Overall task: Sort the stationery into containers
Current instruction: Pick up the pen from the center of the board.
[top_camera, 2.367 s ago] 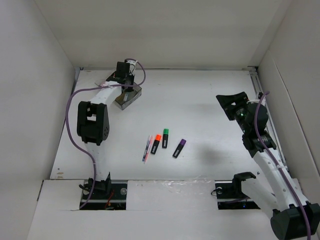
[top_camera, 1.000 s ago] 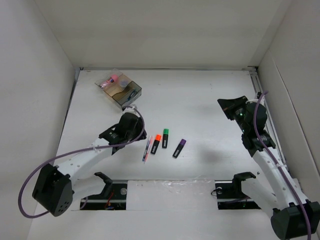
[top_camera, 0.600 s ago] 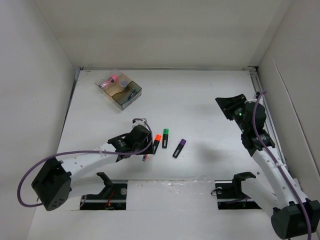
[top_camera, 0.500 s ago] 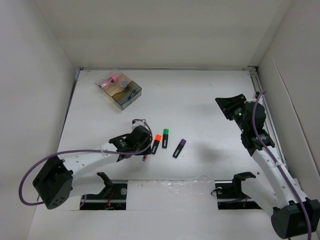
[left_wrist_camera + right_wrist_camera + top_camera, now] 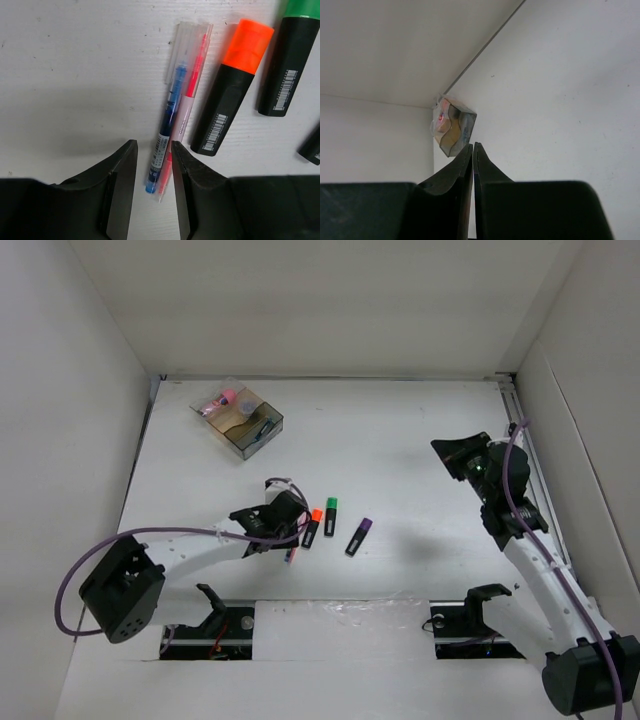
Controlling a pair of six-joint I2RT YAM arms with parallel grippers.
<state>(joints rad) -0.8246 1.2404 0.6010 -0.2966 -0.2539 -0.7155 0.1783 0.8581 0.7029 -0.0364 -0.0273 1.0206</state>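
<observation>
Two thin pens, bluish (image 5: 170,115) and pink (image 5: 189,97), lie side by side on the white table. My left gripper (image 5: 154,147) is open and low over them, a finger on either side of their near ends. The pink pen lies against the right finger; a gap shows left of the bluish pen. In the top view the left gripper (image 5: 290,522) covers most of the pens (image 5: 291,554). To their right lie the orange (image 5: 312,527), green (image 5: 330,515) and purple (image 5: 358,536) highlighters. My right gripper (image 5: 473,145) is shut on nothing, held up at the right (image 5: 452,453).
The clear divided box (image 5: 262,437) stands at the back left, with the pink-topped bottle (image 5: 218,400) in its far compartment. It also shows small in the right wrist view, box (image 5: 454,125). White walls enclose the table on three sides.
My left arm has swung from the box at the back left to the pens and come down over them, its jaws narrowing. The right arm has hardly moved.
</observation>
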